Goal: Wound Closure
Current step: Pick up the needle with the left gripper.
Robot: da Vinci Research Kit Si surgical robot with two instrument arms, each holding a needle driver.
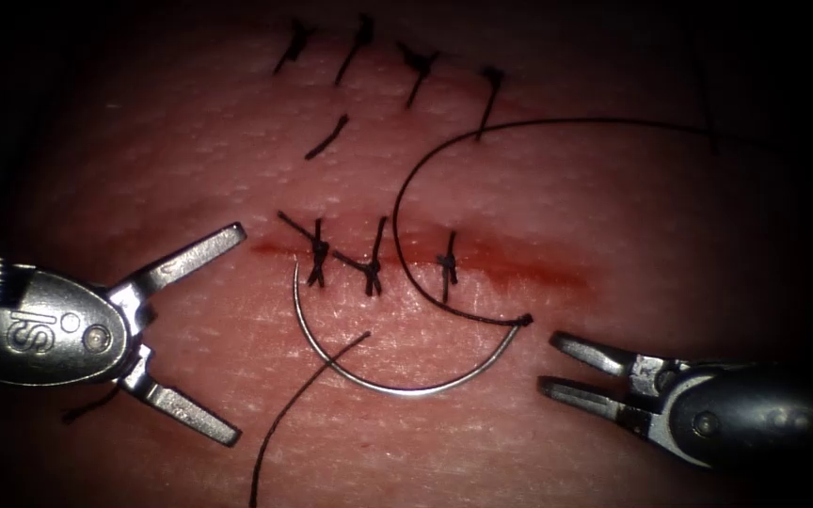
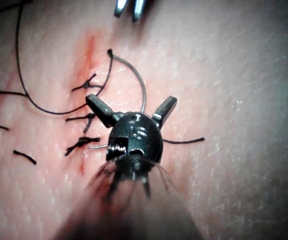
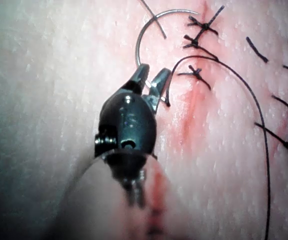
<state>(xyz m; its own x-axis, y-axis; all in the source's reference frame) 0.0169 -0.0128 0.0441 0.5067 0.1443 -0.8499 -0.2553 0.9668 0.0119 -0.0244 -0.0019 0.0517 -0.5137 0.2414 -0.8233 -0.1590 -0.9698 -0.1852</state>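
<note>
The curved needle (image 1: 397,386) lies loose on the tissue just in front of the cut (image 1: 529,271), and neither tool holds it. Its point rests near the leftmost of three knotted stitches (image 1: 317,252), its thread end near my right tool. The thread (image 1: 405,188) arcs from that end up across the cut and off to the upper right. My left tool (image 1: 235,333) stands wide open left of the needle, holding nothing. My right tool (image 1: 549,361) is slightly open and empty beside the needle's thread end. The wrist views show the left tool (image 2: 131,99), needle (image 2: 142,82), right tool (image 3: 155,70) and needle (image 3: 146,25).
A second row of tied stitches (image 1: 416,61) runs across the far tissue, with a short cut piece of thread (image 1: 326,136) below it. A loose thread end (image 1: 284,414) crosses the needle's curve and runs to the near edge. Red fluid stains the cut's right part.
</note>
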